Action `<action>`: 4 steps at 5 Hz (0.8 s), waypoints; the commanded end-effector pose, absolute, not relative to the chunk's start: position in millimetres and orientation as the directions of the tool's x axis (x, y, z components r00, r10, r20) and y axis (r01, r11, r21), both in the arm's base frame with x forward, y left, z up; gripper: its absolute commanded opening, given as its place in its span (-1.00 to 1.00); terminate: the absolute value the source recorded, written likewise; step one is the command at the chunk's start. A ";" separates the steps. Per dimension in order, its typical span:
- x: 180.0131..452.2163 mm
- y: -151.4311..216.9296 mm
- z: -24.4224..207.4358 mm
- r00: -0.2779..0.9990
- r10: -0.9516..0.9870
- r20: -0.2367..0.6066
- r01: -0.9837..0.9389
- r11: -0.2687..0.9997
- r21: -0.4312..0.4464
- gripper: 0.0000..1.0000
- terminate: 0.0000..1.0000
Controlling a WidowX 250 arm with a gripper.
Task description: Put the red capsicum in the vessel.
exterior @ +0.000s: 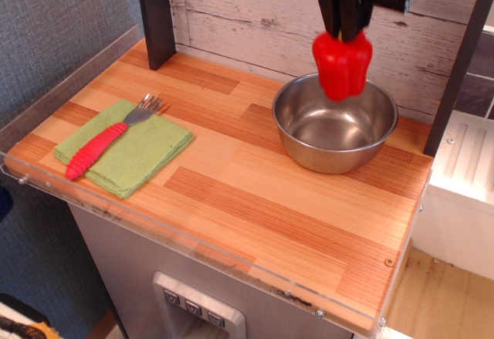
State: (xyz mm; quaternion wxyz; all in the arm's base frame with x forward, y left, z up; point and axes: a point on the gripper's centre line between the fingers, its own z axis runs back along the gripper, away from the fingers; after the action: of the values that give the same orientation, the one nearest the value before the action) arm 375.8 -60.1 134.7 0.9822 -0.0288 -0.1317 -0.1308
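Red capsicum (343, 65), a glossy lobed plastic toy, hangs from our black gripper (344, 32), clamped on its top, above the shiny round steel vessel (286, 116). We judge it light, stiff and slippery, so the top by the stem seems the best hold.

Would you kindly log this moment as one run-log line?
phase: carry | end effector: shut on glossy red capsicum | capsicum: airborne above round stainless-steel bowl | bowl: empty | released: not yet
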 end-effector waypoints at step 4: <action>345.8 -23.8 163.1 0.926 -0.243 0.289 0.259 0.966 -0.018 1.00 -1.00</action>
State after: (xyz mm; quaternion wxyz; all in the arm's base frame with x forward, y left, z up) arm 350.4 -25.7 147.4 0.9840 -0.0311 -0.1218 -0.1264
